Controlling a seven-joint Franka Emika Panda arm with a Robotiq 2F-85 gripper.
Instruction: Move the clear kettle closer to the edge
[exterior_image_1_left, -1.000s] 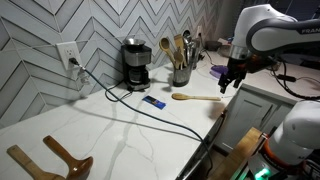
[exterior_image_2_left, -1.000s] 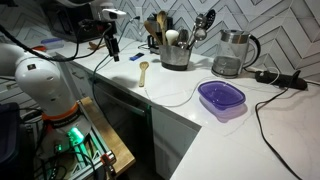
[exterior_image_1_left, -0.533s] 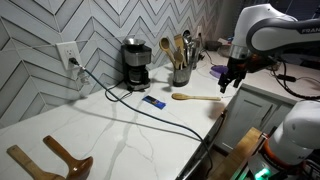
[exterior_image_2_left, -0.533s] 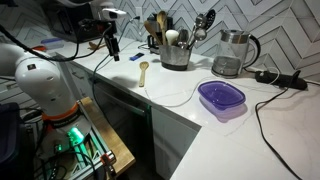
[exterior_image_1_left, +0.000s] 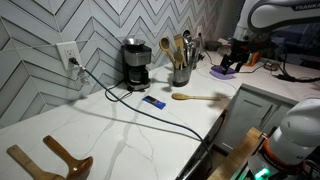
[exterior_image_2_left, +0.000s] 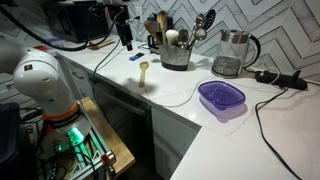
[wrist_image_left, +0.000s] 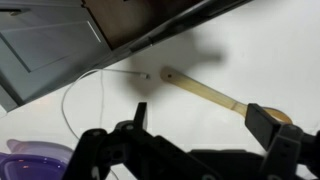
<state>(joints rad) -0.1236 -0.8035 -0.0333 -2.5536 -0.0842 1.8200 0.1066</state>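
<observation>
The clear kettle (exterior_image_2_left: 233, 52) stands upright at the back of the white counter, to the right of the grey crock (exterior_image_2_left: 175, 52). It has a silver lid and a side handle. I cannot make it out in the other views. The counter's front edge (exterior_image_2_left: 172, 112) runs well in front of it. My gripper (exterior_image_2_left: 127, 36) hangs above the counter's left end, far from the kettle, and also shows in an exterior view (exterior_image_1_left: 236, 56). In the wrist view my gripper (wrist_image_left: 205, 128) is open and empty above a wooden spoon (wrist_image_left: 205, 91).
A purple lidded container (exterior_image_2_left: 220, 100) sits near the front edge, and a black cable (exterior_image_2_left: 280, 80) lies right of the kettle. A coffee maker (exterior_image_1_left: 135, 63), a blue item (exterior_image_1_left: 153, 101) and wooden pieces (exterior_image_1_left: 50, 160) are on the counter. A thin white cord (wrist_image_left: 75, 95) loops near the spoon.
My gripper has risen and moved in over the counter toward the crock. Nothing on the counter has moved.
</observation>
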